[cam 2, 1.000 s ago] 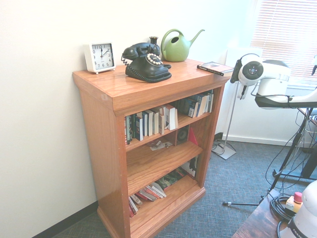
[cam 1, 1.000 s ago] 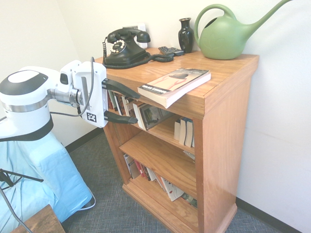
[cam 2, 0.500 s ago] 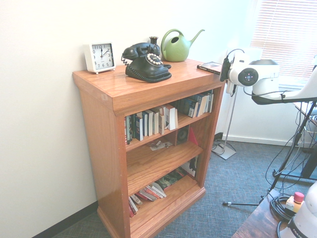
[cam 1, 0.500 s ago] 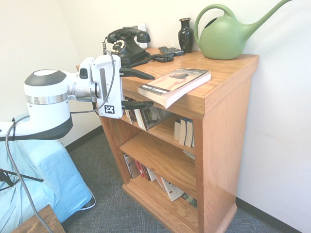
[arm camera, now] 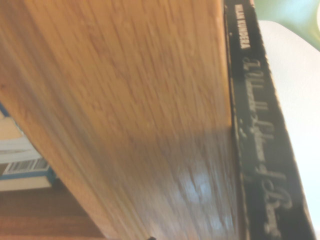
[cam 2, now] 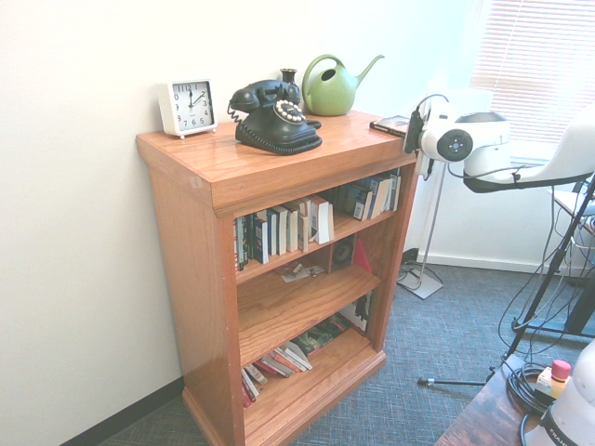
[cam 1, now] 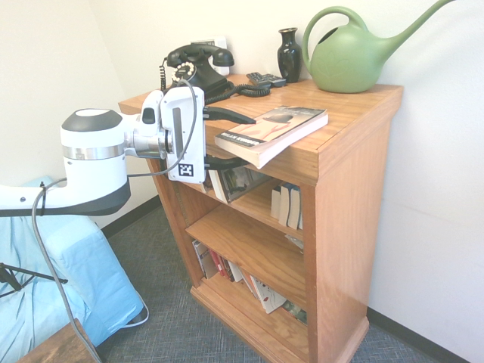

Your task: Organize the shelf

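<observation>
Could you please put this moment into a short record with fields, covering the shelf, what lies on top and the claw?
shelf: oak bookcase, three tiers, books upright and leaning
book: flat on top, overhanging the front edge
telephone: black, on top
vase: dark, beside the green watering can
clock: white, far end of the top
claw: open, level, one finger above the top's edge, one below, near the book's spine
held: nothing

shelf [cam 1: 344, 162]: glossy oak wood, grainy. watering can [cam 1: 349, 59]: matt green plastic. phone [cam 1: 195, 68]: shiny black.
</observation>
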### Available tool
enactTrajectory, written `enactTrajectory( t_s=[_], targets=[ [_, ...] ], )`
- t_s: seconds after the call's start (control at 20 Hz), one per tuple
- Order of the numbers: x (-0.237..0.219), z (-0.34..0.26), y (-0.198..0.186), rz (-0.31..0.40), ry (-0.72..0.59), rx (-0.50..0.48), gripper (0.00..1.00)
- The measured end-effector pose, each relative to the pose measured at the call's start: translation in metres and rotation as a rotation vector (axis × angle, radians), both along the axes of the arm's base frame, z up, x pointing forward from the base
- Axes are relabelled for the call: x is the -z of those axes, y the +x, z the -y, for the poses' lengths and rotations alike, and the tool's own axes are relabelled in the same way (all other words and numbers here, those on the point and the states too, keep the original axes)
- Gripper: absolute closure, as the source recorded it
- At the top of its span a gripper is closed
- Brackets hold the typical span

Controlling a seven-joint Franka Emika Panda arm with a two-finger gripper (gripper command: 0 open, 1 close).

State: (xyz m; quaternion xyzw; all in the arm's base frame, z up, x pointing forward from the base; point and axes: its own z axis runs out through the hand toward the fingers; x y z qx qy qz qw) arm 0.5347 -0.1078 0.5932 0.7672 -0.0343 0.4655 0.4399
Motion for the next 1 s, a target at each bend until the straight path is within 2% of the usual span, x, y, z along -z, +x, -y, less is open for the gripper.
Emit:
enactTrajectory(
  t_s=[0.05, 1.0],
  targets=[
    [-0.002, 0.001, 0.003, 0.003, -0.002, 0.000, 1.00],
    [-0.010, 0.007, 0.016, 0.012, 0.005, 0.026, 1.00]
  ],
)
